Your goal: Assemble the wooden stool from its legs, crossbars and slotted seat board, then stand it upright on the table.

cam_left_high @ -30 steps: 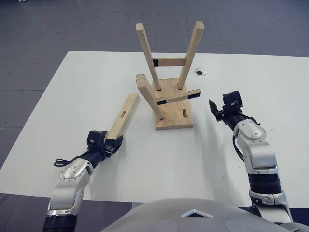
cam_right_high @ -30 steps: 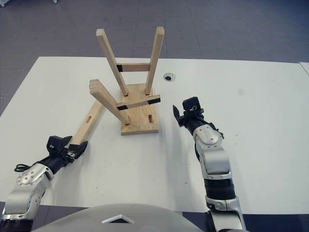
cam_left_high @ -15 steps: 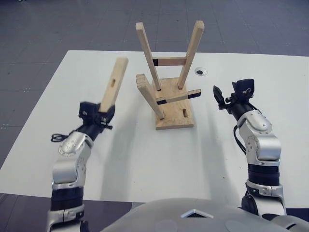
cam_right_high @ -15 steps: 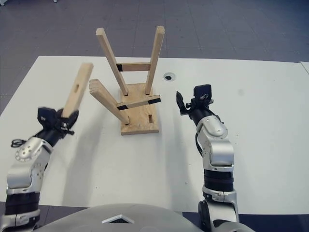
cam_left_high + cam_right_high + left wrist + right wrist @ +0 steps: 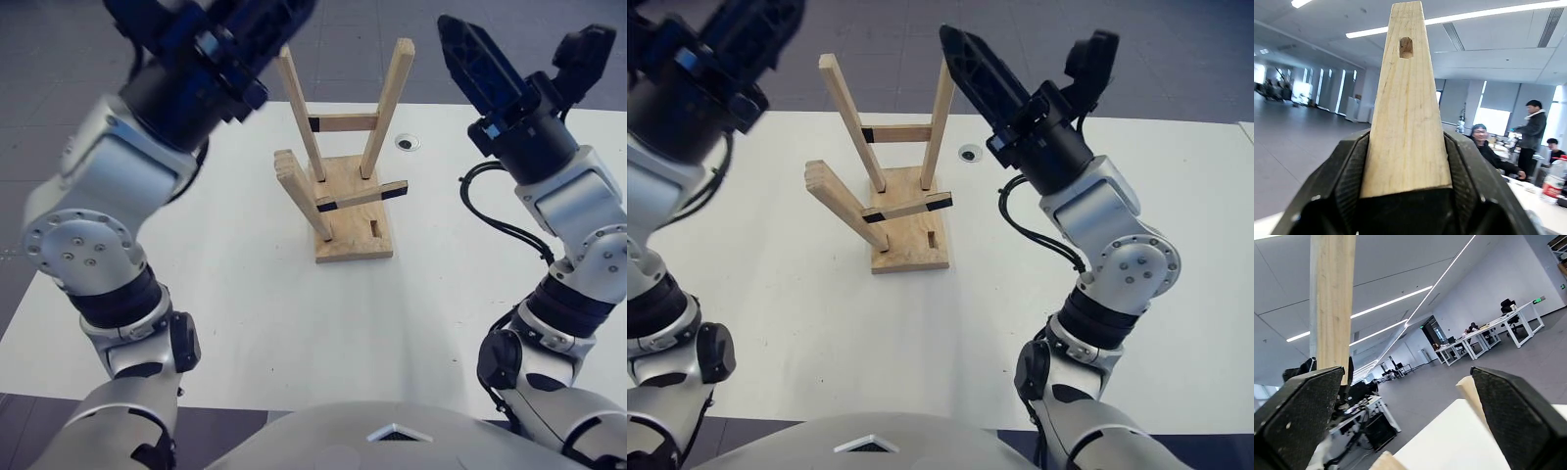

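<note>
So, which step does the robot look to be on?

Fitting the last leg, most likely. Nearest, the left gripper (image 5: 1406, 161) is held high, closed tight around one end of the loose leg (image 5: 1405, 93), which points away from it. The right gripper (image 5: 524, 54) is also up, spread wide with nothing in it.

And the stool itself?

Upside down toward the far edge of the bench (image 5: 255, 294), midway between its side edges. The seat board (image 5: 353, 243) lies flat. Three legs stand in it: a leaning one (image 5: 302, 196) at the near left and an upright pair (image 5: 387, 108) behind, tied by one crossbar (image 5: 345, 124).

What does the next move need?

Bringing the leg down into the empty slot (image 5: 375, 228) at the near right, with the other crossbar's free end (image 5: 392, 190) meeting its hole. That crossbar and the leaning leg crowd the approach.

Anything else about?

A round cable port (image 5: 407, 144) just beyond the stool, near the far edge.
</note>
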Robot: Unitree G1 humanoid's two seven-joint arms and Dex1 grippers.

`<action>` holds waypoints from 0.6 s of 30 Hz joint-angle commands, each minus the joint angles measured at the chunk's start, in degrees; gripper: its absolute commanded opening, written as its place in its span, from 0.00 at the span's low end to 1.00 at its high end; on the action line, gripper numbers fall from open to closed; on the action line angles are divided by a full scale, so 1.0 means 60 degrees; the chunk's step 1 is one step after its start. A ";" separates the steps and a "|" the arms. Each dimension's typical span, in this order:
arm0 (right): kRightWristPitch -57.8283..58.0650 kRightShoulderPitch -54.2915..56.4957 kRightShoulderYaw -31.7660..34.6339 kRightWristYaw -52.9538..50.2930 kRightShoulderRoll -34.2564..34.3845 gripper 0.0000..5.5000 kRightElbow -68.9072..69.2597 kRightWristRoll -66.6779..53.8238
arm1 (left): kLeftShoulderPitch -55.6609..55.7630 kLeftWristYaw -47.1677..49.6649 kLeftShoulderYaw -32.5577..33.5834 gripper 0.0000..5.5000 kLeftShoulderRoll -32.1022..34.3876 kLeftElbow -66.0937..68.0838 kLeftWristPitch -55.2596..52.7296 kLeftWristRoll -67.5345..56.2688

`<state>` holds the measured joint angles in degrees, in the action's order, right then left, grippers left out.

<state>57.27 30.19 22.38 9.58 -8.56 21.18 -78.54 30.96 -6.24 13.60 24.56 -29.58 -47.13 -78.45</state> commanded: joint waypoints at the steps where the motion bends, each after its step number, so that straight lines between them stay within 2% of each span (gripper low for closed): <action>1: -0.0174 0.0085 -0.0379 -0.0255 -0.0067 0.94 -0.0018 -0.2274 | -0.0266 0.0089 -0.0210 0.37 -0.0112 0.0068 -0.0122 -0.1461; 3: -0.0477 0.0136 -0.0448 -0.0565 -0.0302 0.99 -0.0121 -0.3465 | -0.0213 -0.0149 -0.0287 0.37 0.0162 0.0271 -0.0310 -0.2193; 7: -0.0823 0.0181 -0.0749 -0.0776 -0.0986 1.00 -0.0326 -0.4823 | -0.0239 -0.0630 -0.0347 0.37 0.0923 0.0330 -0.0684 -0.3341; 17: -0.0940 -0.0171 -0.1931 -0.0203 -0.2205 1.00 0.0368 -0.5438 | -0.0817 -0.1071 -0.0816 0.37 0.2161 0.0142 -0.1031 -0.4356; 18: -0.0949 -0.0163 -0.1993 -0.0090 -0.2325 0.95 0.0364 -0.5400 | -0.0830 -0.1125 -0.0832 0.37 0.2251 0.0163 -0.1021 -0.4348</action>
<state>51.45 29.18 11.24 8.10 -20.98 22.66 -110.66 26.32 -12.26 8.87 36.58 -28.42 -52.69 -104.14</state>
